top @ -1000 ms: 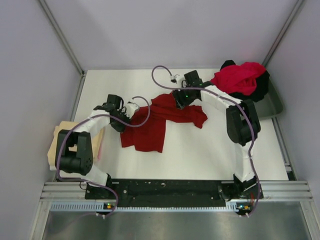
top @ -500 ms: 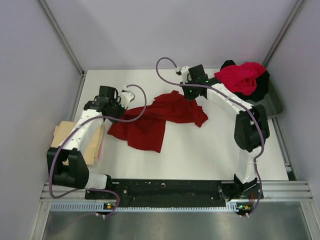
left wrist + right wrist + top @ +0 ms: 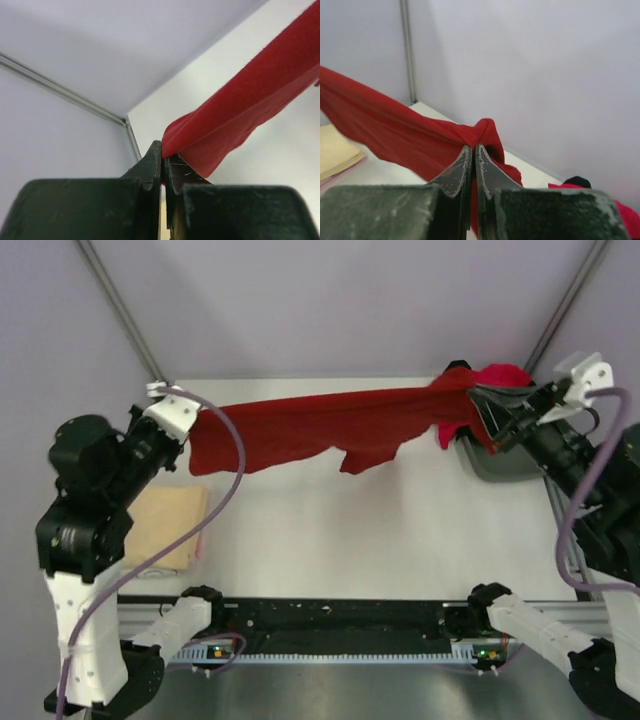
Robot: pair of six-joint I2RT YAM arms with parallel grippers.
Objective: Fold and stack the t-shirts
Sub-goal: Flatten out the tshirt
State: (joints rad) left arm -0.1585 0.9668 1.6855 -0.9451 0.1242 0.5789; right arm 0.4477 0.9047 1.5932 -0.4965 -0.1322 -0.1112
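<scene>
White table (image 3: 400,530), beige shirt (image 3: 165,525) left, tray (image 3: 505,465) right, maroon shirt (image 3: 320,425) aloft

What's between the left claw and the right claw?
The maroon shirt, stretched nearly taut in the air, one end pinched in the left claw, the other in the right claw. The top view shows the whole span.

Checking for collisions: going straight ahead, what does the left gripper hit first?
Shut on the dark maroon cotton t-shirt, the left gripper would likely reach the back wall near its left corner; depth unclear.
</scene>
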